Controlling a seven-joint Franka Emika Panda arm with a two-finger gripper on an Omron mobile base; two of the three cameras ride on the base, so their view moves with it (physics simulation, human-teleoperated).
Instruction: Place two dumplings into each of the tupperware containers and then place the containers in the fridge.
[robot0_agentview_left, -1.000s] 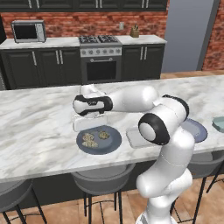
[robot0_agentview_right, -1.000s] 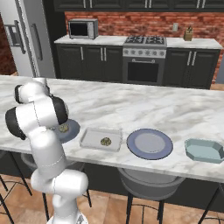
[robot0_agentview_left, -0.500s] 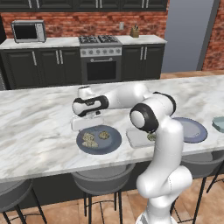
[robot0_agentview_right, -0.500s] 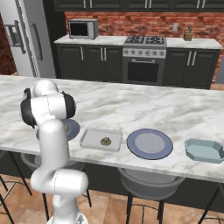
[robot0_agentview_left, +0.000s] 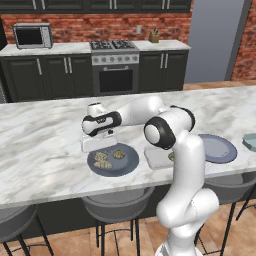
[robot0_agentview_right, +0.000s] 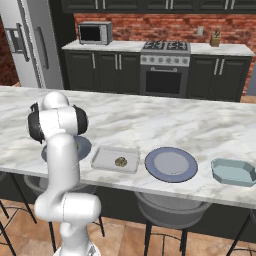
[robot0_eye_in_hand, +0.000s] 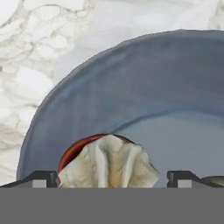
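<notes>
Matt, pleated dough dumpling (robot0_eye_in_hand: 108, 162) on smooth glazed plate (robot0_eye_in_hand: 131, 87); polished marble counter (robot0_agentview_left: 40, 145).

left base view from behind the arm's left, looking forward and down across the long white marble counter (robot0_agentview_left: 45, 145), right base view crossing the same counter (robot0_agentview_right: 165, 120) from the right, both mid-distance, hand view close above a round dark blue-grey plate (robot0_eye_in_hand: 144, 105)

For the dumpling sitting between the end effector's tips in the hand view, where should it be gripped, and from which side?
Grip the dumpling across its rounded body, one tip on each flank, coming straight down from above. It lies low on the plate with its pleated ridge up, so a side approach would likely hit the rim. The open end effector already straddles it.
</notes>
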